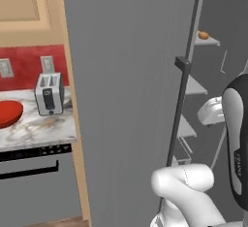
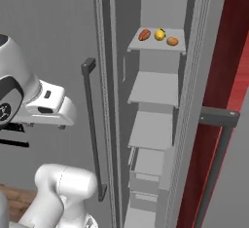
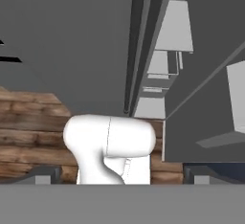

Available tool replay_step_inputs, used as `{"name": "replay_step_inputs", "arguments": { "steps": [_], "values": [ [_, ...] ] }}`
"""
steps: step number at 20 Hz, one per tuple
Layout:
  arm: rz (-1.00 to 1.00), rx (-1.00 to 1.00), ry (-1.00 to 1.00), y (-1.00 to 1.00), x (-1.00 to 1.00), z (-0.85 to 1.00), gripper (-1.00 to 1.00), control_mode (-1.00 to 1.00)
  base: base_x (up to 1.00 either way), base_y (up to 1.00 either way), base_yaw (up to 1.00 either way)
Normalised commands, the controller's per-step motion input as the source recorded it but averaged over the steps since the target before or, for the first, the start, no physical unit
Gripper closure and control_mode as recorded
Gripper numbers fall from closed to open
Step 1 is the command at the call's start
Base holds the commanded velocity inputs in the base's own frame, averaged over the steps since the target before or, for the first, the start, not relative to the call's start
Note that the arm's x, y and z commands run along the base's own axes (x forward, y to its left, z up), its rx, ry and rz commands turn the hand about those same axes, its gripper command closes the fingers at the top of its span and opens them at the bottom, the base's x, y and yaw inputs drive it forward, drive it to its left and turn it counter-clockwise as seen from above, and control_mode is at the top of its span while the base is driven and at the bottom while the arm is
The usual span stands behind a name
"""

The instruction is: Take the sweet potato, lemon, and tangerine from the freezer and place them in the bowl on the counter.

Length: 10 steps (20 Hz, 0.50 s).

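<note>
The gripper (image 3: 119, 182) hangs before the freezer (image 2: 160, 124), jaws released and empty. On the freezer's top shelf lie sweet potato (image 2: 144, 35), lemon (image 2: 160, 34) and tangerine (image 2: 172, 41). Left of the freezer, the bowl (image 1: 8, 113) rests on the worktop (image 1: 43, 126).

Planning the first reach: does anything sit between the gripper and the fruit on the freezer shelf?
Nothing visible blocks it. The freezer stands open; sweet potato, lemon and tangerine lie uncovered on the top shelf. The gripper is open, low, facing the floor.
</note>
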Motion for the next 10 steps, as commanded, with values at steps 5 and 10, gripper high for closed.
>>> {"name": "replay_step_inputs", "arguments": {
  "steps": [5,10],
  "values": [
    [0.00,0.00,0.00,0.00,0.00,0.00,-1.00,1.00,0.39,-0.40,0.00],
    [0.00,0.00,0.00,0.00,0.00,0.00,-1.00,1.00,0.42,-0.25,0.00]
  ]
}}
